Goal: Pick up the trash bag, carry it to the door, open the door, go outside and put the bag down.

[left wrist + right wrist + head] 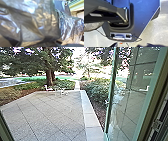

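Building doorway onto outdoor patio (pixel 50 114): glass door (pixel 130 97), paving, garden shrubs (pixel 96 92), trees (pixel 48 62).

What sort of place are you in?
Likely a building's doorway onto a patio: a glass door stands open at the right, with paving and a tree beyond.

way ahead open, right side hemmed in by glass

between the left frame edge (pixel 5 128) and the glass door (pixel 130 102), there is room to pass straight onto the paved patio (pixel 50 114). the door blocks the right, with the door frame (pixel 158 102) nearer still. farther out, a pale stone border (pixel 90 112) and shrubs (pixel 96 92) limit that side; white chairs (pixel 49 89) stand at the far end. crinkled trash bag (pixel 28 22) crowds the space before the left wrist.
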Controlling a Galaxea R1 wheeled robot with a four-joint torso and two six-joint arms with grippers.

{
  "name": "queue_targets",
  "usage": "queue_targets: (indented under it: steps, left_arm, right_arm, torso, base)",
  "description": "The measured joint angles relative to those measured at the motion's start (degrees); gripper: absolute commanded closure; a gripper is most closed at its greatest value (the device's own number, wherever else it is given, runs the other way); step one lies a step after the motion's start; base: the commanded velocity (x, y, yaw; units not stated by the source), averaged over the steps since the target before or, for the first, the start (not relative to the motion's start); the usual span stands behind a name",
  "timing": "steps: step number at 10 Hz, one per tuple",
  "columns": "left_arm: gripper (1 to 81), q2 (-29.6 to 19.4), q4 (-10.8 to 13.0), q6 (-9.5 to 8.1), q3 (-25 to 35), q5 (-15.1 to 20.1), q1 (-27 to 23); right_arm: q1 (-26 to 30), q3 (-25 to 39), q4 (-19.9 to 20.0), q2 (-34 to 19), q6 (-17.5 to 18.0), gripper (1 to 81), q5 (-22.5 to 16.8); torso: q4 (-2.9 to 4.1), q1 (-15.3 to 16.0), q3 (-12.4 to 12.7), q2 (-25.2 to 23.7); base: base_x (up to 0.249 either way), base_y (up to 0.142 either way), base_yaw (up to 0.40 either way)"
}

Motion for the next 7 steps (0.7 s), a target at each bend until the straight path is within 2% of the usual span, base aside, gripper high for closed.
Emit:
queue_targets:
  steps: [1,7]
  left_arm:
    - [81.1,-0.46,0.0,0.0,-0.11,-0.06,0.04]
    - [81.1,0.2,0.0,0.02,-0.2,0.0,0.15]
  right_arm:
    - [0.0,0.02,0.0,0.13,-0.07,1.0,0.0]
    - [-0.44,-0.07,-0.06,-0.66,-0.11,1.0,-0.23]
  torso:
    - [0.0,-0.02,0.0,-0.02]
    - [0.0,0.06,0.0,-0.02]
  base:
    - [0.1,0.062,0.0]
    - [0.087,0.0,0.0]
